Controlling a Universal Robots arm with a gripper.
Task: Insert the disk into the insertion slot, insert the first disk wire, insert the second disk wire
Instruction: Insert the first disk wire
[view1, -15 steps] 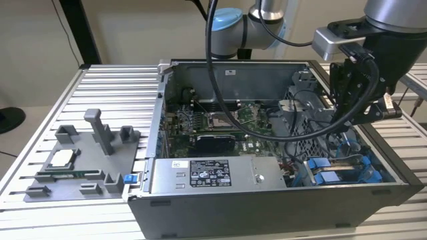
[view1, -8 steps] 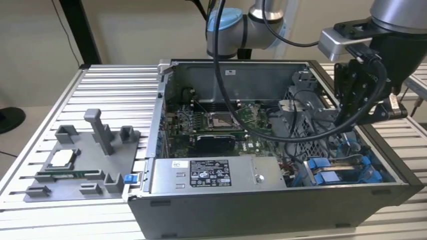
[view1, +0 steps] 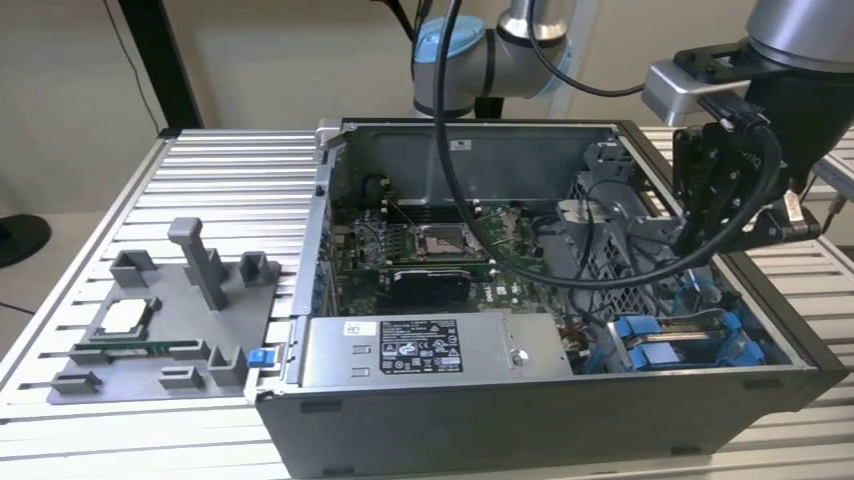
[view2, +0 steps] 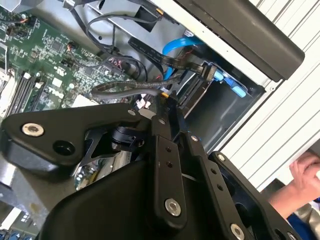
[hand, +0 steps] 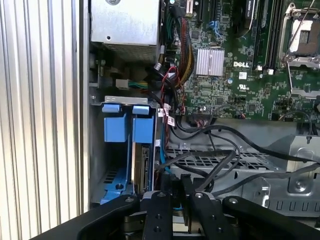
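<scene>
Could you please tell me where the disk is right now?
The disk sits in the slot, at the case's near corner on the exterior view's right, beside the power supply.

The case (view1: 534, 420) sits mid-frame on the desk (view1: 227, 170), with a fixture (view1: 147, 330) beside it at the exterior view's left. Inside, the power supply (view1: 414, 350) lies along the near wall, the motherboard (view1: 441, 250) behind it. The slot (view1: 681, 345) is at lower right, the end effector (view1: 721, 240) above it.
</scene>
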